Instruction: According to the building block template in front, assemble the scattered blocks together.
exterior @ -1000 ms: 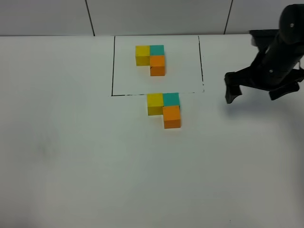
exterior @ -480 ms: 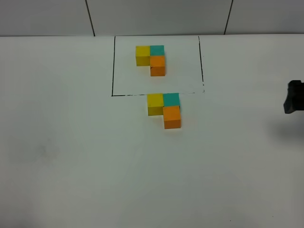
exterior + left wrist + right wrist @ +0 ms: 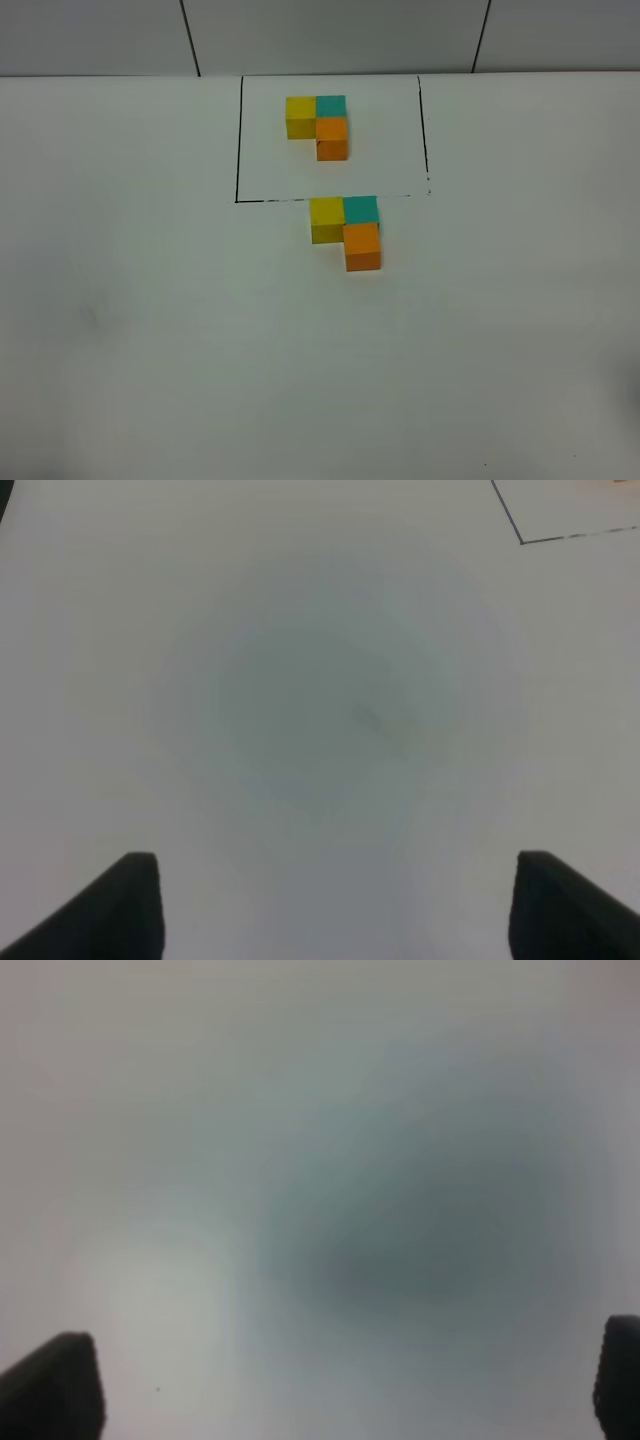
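Observation:
The building block template [image 3: 318, 124] is an L of yellow, teal and orange cubes inside a black-lined rectangle [image 3: 237, 140] at the back of the table. Just in front of that rectangle the scattered blocks sit pressed together in the same L: yellow block [image 3: 326, 218], teal block [image 3: 361, 209], orange block [image 3: 362, 245]. Neither arm shows in the exterior high view. My left gripper [image 3: 335, 905] is open over bare table, with a corner of the black rectangle [image 3: 520, 535] at the picture's edge. My right gripper [image 3: 340, 1385] is open wide above bare, blurred table.
The white table [image 3: 150, 330] spreads on all sides of the two clusters. A tiled wall with dark seams [image 3: 190, 40] runs along the back edge.
The right arm, a second ago beside the rectangle's right side, has drawn off to the right and left the exterior high view. The blocks have not moved.

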`<action>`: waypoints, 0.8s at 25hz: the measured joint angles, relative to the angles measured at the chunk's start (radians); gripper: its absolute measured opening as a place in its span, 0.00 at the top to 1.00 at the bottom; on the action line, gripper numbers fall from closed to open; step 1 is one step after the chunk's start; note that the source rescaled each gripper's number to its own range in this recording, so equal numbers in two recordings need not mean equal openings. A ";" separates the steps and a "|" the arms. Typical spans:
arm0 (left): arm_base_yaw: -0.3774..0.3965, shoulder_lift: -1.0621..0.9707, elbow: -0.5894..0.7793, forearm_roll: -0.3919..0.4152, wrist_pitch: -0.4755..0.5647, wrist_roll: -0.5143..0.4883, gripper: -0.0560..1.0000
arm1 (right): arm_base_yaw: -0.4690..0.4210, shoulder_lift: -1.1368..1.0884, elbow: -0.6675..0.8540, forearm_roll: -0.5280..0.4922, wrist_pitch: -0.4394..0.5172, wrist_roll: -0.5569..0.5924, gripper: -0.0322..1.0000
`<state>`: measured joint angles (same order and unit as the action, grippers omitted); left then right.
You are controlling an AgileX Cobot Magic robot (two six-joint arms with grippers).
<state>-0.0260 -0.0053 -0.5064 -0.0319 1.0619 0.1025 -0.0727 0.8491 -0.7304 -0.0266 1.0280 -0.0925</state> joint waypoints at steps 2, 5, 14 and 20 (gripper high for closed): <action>0.000 0.000 0.000 0.000 0.000 0.000 0.34 | 0.000 -0.085 0.038 0.013 0.006 0.000 0.00; 0.000 0.000 0.000 0.000 0.000 -0.001 0.34 | 0.000 -0.191 0.091 0.055 0.008 0.000 0.00; 0.000 0.000 0.000 0.000 0.000 0.000 0.34 | 0.001 -0.403 0.198 0.145 0.000 -0.011 0.00; 0.000 0.000 0.000 0.000 0.000 0.000 0.34 | 0.054 -0.503 0.211 0.145 0.013 -0.037 0.00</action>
<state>-0.0260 -0.0053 -0.5064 -0.0319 1.0619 0.1021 -0.0191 0.3459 -0.5195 0.1181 1.0407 -0.1299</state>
